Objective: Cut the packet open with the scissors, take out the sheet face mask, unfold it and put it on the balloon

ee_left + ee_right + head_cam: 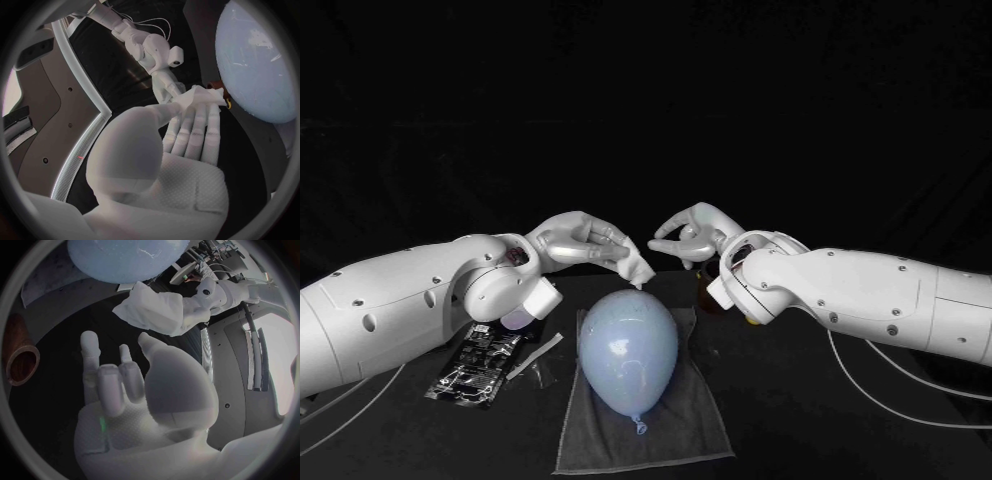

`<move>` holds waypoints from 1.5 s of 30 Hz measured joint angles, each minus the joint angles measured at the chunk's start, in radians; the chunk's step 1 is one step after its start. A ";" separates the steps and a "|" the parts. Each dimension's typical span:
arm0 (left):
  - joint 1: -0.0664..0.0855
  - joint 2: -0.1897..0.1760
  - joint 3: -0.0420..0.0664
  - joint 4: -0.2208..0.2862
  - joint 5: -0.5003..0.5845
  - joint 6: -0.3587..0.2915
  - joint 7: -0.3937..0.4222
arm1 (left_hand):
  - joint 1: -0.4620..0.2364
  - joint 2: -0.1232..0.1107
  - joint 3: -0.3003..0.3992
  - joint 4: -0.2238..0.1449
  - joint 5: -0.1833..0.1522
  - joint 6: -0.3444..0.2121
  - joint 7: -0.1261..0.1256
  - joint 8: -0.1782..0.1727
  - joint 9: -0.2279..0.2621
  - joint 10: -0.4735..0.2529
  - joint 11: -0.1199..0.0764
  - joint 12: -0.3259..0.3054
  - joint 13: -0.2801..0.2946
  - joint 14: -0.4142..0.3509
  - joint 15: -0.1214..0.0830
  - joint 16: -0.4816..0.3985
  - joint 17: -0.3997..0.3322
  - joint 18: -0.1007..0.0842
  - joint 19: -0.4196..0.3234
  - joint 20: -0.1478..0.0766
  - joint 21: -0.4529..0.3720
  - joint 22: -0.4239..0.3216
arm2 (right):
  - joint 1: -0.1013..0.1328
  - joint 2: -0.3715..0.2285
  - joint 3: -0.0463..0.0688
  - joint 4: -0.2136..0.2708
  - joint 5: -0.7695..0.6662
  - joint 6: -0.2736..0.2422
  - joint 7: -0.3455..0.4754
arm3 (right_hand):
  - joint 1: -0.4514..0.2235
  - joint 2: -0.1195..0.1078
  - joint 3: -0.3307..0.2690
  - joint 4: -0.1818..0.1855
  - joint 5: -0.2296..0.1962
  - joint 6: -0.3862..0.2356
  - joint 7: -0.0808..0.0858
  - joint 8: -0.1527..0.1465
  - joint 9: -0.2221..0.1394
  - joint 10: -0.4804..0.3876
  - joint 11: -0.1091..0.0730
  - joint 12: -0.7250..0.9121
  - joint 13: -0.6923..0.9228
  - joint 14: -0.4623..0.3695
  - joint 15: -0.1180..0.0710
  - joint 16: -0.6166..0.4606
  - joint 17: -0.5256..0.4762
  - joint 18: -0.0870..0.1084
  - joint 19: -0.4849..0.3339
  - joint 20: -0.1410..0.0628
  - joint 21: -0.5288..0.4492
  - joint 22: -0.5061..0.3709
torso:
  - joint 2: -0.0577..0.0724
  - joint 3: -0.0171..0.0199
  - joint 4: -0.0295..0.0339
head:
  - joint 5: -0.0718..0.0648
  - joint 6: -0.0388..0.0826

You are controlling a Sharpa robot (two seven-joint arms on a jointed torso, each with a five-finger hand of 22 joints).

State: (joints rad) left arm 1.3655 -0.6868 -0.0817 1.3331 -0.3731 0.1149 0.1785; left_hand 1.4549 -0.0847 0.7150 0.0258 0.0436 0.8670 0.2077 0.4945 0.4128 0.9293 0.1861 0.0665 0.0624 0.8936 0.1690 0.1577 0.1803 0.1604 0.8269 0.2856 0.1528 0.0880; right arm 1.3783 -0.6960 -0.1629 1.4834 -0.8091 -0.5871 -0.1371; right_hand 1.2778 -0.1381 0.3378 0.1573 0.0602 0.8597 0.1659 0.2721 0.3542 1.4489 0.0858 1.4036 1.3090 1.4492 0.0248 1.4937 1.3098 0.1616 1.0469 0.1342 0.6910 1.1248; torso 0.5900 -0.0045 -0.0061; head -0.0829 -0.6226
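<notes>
1. Saw a black table (790,440), matte and plain, running out on all sides of the balloon into a dark room.
2. Found a grey towel (689,430), soft and nubbly, laid flat as a long strip directly under the balloon.
3. Noted the balloon (629,345) itself: pale blue, smooth, glossy and egg-shaped, lying on its side with the knotted neck at the near end.
4. Spotted the packet (476,368), a shiny foil rectangle, flat on the table beside the balloon on the left arm's side; print too small to read.
5. Found the left hand (574,243) just beyond the balloon's far end, fingers stretched out and gripping the sheet mask at their tips.
6. Saw the right hand (692,238) opposite it, also beyond the balloon's far end, fingers curled inward with nothing visible in them.
7. Noted the sheet mask (632,265), white, limp and crumpled, hanging from the left hand just above the balloon's far end.
8. Made out a brown round cup (22,365), open-mouthed, near the balloon on the right arm's side.
</notes>
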 measured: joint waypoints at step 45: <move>0.000 -0.029 0.003 0.028 -0.126 0.098 0.058 | -0.028 -0.007 0.035 -0.006 0.000 0.005 -0.027 0.010 0.000 0.000 0.022 0.000 0.000 -0.120 0.030 -0.072 -0.032 -0.007 -0.054 0.006 -0.027 -0.013 | 0.003 0.051 0.000 -0.172 0.169 0.438 0.087 | 0.072 0.008 -0.096 -0.016 -0.006 -0.011 -0.027 -0.062 -0.024 -0.014 -0.029 0.007 -0.001 -0.013 -0.020 0.009 -0.002 0.013 -0.035 -0.019 -0.036 0.008 | -0.001 -0.0008 0.0001 | -0.014 -0.002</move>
State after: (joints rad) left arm 1.3651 -0.7154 -0.0785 1.3615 -0.4989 0.2124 0.2370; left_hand 1.4272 -0.0913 0.7496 0.0193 0.0437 0.8719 0.1804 0.5047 0.4128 0.9293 0.2076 0.0665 0.0624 0.7731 0.1990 0.0858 0.1478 0.1534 0.7734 0.2912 0.1260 0.0752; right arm 1.3808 -0.6454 -0.1627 1.3112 -0.6401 -0.1493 -0.0500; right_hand 1.3493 -0.1300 0.2414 0.1409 0.0542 0.8482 0.1384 0.2105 0.3300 1.4345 0.0571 1.4110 1.3081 1.4361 0.0052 1.5028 1.3082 0.1745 1.0121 0.1148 0.6551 1.1329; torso 0.5892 -0.0053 -0.0060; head -0.0966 -0.6243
